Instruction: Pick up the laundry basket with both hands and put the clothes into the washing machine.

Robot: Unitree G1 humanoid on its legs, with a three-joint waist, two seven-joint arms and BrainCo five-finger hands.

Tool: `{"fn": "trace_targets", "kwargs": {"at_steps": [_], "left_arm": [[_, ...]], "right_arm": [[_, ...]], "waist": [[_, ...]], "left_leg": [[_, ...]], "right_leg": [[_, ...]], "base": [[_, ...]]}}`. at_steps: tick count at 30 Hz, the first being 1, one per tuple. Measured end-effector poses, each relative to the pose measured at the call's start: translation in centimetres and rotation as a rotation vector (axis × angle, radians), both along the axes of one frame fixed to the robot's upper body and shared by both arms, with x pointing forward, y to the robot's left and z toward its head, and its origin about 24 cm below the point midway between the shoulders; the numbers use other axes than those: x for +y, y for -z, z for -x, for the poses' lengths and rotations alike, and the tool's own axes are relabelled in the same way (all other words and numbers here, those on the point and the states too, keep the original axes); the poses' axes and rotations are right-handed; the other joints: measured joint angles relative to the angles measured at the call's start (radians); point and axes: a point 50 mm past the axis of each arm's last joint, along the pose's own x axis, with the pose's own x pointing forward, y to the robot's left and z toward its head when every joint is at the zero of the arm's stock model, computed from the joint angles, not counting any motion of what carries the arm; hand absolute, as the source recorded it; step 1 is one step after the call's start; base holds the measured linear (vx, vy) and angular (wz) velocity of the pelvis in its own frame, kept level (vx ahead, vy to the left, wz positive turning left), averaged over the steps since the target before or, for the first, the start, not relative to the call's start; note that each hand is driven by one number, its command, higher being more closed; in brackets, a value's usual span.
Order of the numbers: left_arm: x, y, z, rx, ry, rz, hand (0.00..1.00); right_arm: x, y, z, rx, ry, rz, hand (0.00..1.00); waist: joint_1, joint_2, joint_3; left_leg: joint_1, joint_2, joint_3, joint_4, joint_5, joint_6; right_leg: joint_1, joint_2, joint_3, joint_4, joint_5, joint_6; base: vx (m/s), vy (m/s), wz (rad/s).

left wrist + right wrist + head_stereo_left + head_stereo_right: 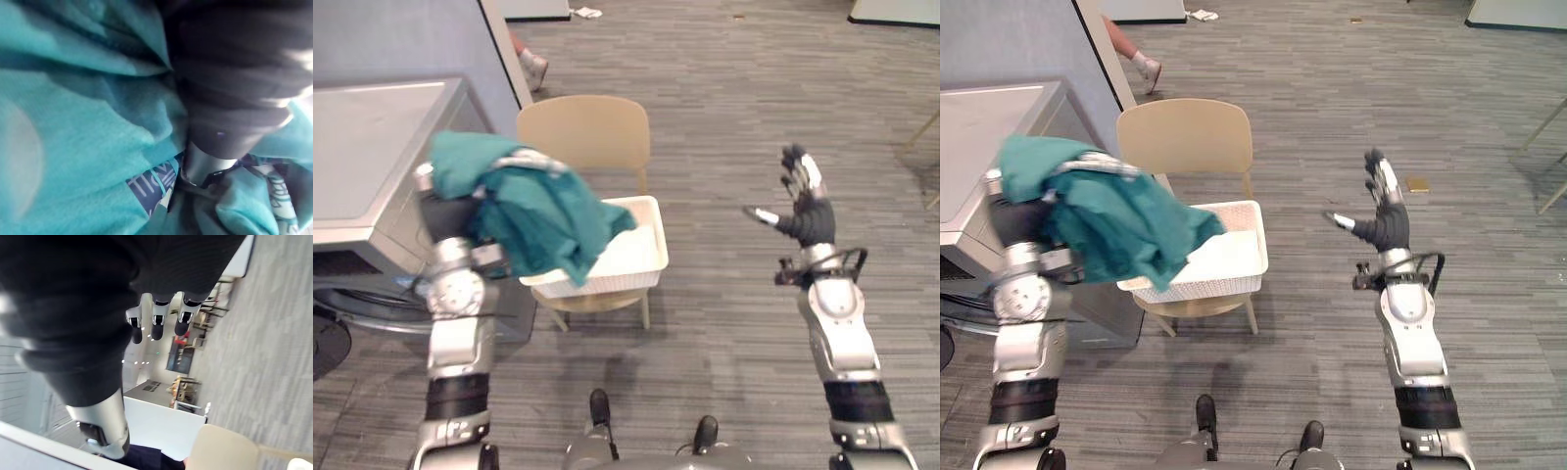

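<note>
Fingers (800, 176) straight and empty on the raised right hand (811, 221). The left hand (234, 73) is buried in crumpled teal cloth (543, 220), gripping it, above the white ribbed plastic laundry basket (636, 259) on a beige chair (587, 127).

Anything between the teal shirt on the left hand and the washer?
Nothing visible. The teal cloth garment drapes over the left hand right beside the grey washing machine; the white plastic laundry basket on the beige chair sits on the other side. Whether the machine's door is open I cannot tell.
</note>
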Motion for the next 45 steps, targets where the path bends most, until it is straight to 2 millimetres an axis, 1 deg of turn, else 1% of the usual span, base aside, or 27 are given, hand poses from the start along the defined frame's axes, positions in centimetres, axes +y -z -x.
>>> {"fn": "trace_targets", "kwargs": {"at_steps": [5,8,12,13,14,16,17,19,20,21,23,25,27,30,31,32,33,34,35,37,38,39,40,41,42,43,45], "left_arm": [[2.6,3.5,4.8,0.079,-0.175,0.090,1.00],[3.3,6.0,7.4,0.153,-0.264,0.157,1.00],[2.7,7.3,8.9,0.180,-0.294,0.217,1.00],[2.4,7.4,9.3,0.177,-0.294,0.231,1.00],[2.1,7.8,9.4,0.187,-0.289,0.244,1.00],[1.8,8.2,9.6,0.190,-0.286,0.262,1.00],[1.7,8.6,10.1,0.208,-0.293,0.274,1.00],[1.0,9.1,10.1,0.226,-0.256,0.288,1.00],[0.6,9.1,9.7,0.212,-0.235,0.302,1.00],[0.6,9.2,9.7,0.210,-0.233,0.314,1.00],[0.8,9.9,10.3,0.238,-0.241,0.334,1.00],[0.6,10.7,10.8,0.285,-0.228,0.339,1.00],[0.2,11.8,10.9,0.328,-0.202,0.374,1.00],[-0.2,14.1,12.5,0.437,-0.219,0.423,1.00],[-0.7,15.6,13.2,0.509,-0.205,0.454,1.00],[-1.4,16.6,13.5,0.559,-0.181,0.477,1.00],[-3.1,18.0,13.4,0.632,-0.096,0.513,1.00],[-4.6,18.9,12.9,0.676,-0.014,0.540,1.00],[-4.9,19.2,12.7,0.697,0.017,0.538,1.00],[-7.4,20.3,11.9,0.762,0.133,0.558,1.00],[-8.7,20.4,11.4,0.779,0.212,0.544,1.00],[-9.3,20.5,11.2,0.790,0.251,0.541,1.00],[-10.4,20.9,11.0,0.812,0.314,0.540,1.00],[-11.0,20.1,9.8,0.777,0.380,0.506,1.00],[-11.5,19.7,9.4,0.762,0.418,0.491,1.00],[-12.0,20.0,8.9,0.780,0.451,0.487,1.00],[-12.2,20.4,9.3,0.819,0.462,0.486,1.00]], "right_arm": [[-0.9,5.8,2.3,0.226,0.044,-0.063,0.00],[-1.8,10.7,3.2,0.464,0.069,-0.047,0.00],[-3.3,14.2,4.0,0.654,0.108,0.027,0.00],[-3.9,14.8,4.2,0.700,0.125,0.074,0.00],[-4.5,15.7,4.4,0.751,0.144,0.105,0.00],[-5.4,16.7,4.5,0.814,0.182,0.139,0.00],[-5.7,17.1,4.6,0.854,0.199,0.166,0.00],[-6.1,18.0,5.4,0.909,0.209,0.214,0.00],[-6.1,18.5,5.7,0.937,0.207,0.227,0.00],[-5.4,19.4,6.0,0.977,0.194,0.226,0.00],[-4.1,20.4,6.4,1.012,0.167,0.247,0.00],[-2.7,21.9,7.7,1.081,0.115,0.282,0.00],[-1.4,23.4,8.4,1.146,0.088,0.251,0.00],[0.6,24.5,8.6,1.191,0.043,0.207,0.00],[1.1,25.1,8.9,1.226,0.033,0.195,0.00],[1.1,25.5,9.4,1.257,0.032,0.188,0.00],[1.1,26.2,10.5,1.297,0.039,0.170,0.00],[1.2,26.6,11.4,1.320,0.054,0.126,0.00],[1.2,26.7,11.7,1.324,0.062,0.110,0.00],[1.4,27.1,12.9,1.346,0.079,0.077,0.00],[1.7,27.6,14.0,1.361,0.110,0.011,0.00],[1.7,27.5,13.9,1.346,0.142,-0.042,0.00],[1.8,27.3,13.2,1.324,0.159,-0.061,0.00],[2.1,27.2,12.9,1.305,0.165,-0.091,0.00],[2.0,27.0,12.9,1.290,0.177,-0.109,0.00],[1.6,26.8,12.6,1.278,0.188,-0.103,0.00],[1.9,27.0,13.2,1.290,0.186,-0.118,0.00]], "waist": [[0.016,0.010,-0.023],[0.053,0.012,-0.025],[0.085,0.038,-0.028],[0.088,0.062,-0.023],[0.096,0.042,-0.033],[0.118,0.015,-0.026],[0.127,0.031,-0.025],[0.105,0.056,-0.024],[0.097,0.042,-0.020],[0.116,0.046,-0.020],[0.107,0.017,-0.004],[0.100,0.021,-0.003],[0.110,0.043,0.013],[0.114,0.027,0.037],[0.122,0.025,0.041],[0.128,0.024,0.042],[0.125,0.005,0.057],[0.101,-0.002,0.070],[0.093,-0.001,0.072],[0.057,-0.004,0.095],[0.032,-0.004,0.106],[0.015,-0.001,0.108],[-0.008,-0.029,0.112],[-0.028,-0.057,0.133],[-0.026,-0.019,0.140],[0.002,-0.052,0.164],[-0.002,-0.048,0.147]], "left_leg": [[0.015,0.010,-0.010,0.005,-0.008,-0.010],[0.012,0.017,-0.044,0.006,-0.007,-0.010],[-0.044,0.005,-0.179,0.017,0.009,-0.017],[-0.080,0.004,-0.200,0.037,-0.029,0.004],[-0.095,0.001,-0.158,0.046,-0.120,0.052],[-0.158,-0.002,-0.004,0.184,-0.176,0.160],[-0.163,0.009,0.086,0.350,-0.129,0.233],[-0.158,-0.024,0.124,0.308,-0.007,0.248],[-0.139,-0.057,0.092,0.193,0.073,0.233],[-0.132,-0.042,0.162,0.220,-0.009,0.247],[-0.099,-0.007,0.315,0.395,-0.165,0.233],[-0.028,0.049,0.387,0.427,-0.229,0.139],[-0.019,0.052,0.338,0.370,-0.253,0.094],[-0.031,0.020,0.293,0.401,-0.272,0.121],[-0.035,-0.004,0.265,0.418,-0.288,0.139],[-0.037,-0.032,0.247,0.418,-0.297,0.150],[-0.021,-0.125,0.184,0.393,-0.308,0.169],[-0.016,-0.192,0.112,0.385,-0.322,0.178],[-0.014,-0.214,0.080,0.378,-0.322,0.178],[0.040,-0.292,-0.028,0.337,-0.304,0.202],[0.079,-0.325,-0.085,0.300,-0.303,0.209],[0.093,-0.328,-0.090,0.271,-0.330,0.201],[0.115,-0.334,-0.085,0.299,-0.407,0.142],[0.048,-0.303,-0.106,0.564,-0.464,0.234],[0.053,-0.226,-0.135,0.624,-0.488,0.215],[0.104,-0.216,-0.094,0.618,-0.552,0.134],[0.161,-0.209,-0.095,0.565,-0.573,0.126]], "right_leg": [[0.032,0.017,-0.009,-0.024,0.000,-0.001],[0.049,0.027,-0.040,-0.021,-0.007,-0.007],[0.039,0.004,-0.179,0.129,-0.109,-0.001],[0.028,0.001,-0.215,0.190,-0.147,-0.013],[0.043,-0.004,-0.263,0.177,-0.154,-0.017],[0.057,-0.058,-0.354,0.166,-0.164,-0.030],[0.073,-0.077,-0.397,0.227,-0.182,-0.024],[0.096,-0.103,-0.460,0.291,-0.237,-0.031],[0.095,-0.075,-0.460,0.223,-0.223,-0.048],[0.115,-0.062,-0.547,0.182,-0.189,-0.038],[0.143,-0.102,-0.644,0.194,-0.186,-0.043],[0.180,-0.097,-0.753,0.177,-0.170,-0.031],[0.210,-0.085,-0.865,0.171,-0.148,-0.027],[0.251,-0.109,-0.917,0.185,-0.121,-0.026],[0.264,-0.152,-0.921,0.237,-0.123,-0.028],[0.267,-0.202,-0.914,0.302,-0.133,-0.043],[0.250,-0.338,-0.811,0.494,-0.184,-0.127],[0.178,-0.373,-0.546,0.600,-0.250,-0.140],[0.144,-0.354,-0.440,0.619,-0.276,-0.130],[0.006,-0.220,-0.073,0.710,-0.357,-0.113],[-0.052,-0.159,0.016,0.751,-0.382,-0.096],[-0.078,-0.130,0.018,0.750,-0.386,-0.089],[-0.131,-0.125,-0.006,0.704,-0.376,-0.096],[-0.179,-0.161,-0.019,0.701,-0.366,-0.092],[-0.202,-0.155,-0.042,0.702,-0.356,-0.077],[-0.218,-0.184,-0.070,0.636,-0.324,-0.053],[-0.224,-0.155,-0.140,0.466,-0.252,-0.068]], "base": [[0.05,-0.040,0.04],[0.02,-0.043,0.28],[-0.02,-0.040,1.11],[-0.05,-0.084,1.81],[-0.06,-0.100,1.72],[-0.04,-0.050,1.46],[0.00,-0.019,1.36],[-0.02,-0.013,1.93],[-0.15,-0.036,2.20],[-0.18,-0.070,1.41],[-0.06,-0.088,1.50],[-0.01,-0.049,1.65],[-0.02,0.057,1.52],[-0.03,0.093,0.90],[-0.02,0.176,0.65],[-0.03,0.337,1.24],[-0.03,0.420,1.84],[0.00,0.377,1.98],[0.05,0.278,1.82],[0.09,0.199,1.65],[0.09,0.122,1.56],[0.10,0.062,1.59],[0.22,-0.003,1.51],[0.23,-0.045,1.40],[0.25,-0.034,0.93],[0.20,-0.064,0.34],[0.20,-0.052,0.06]]}}
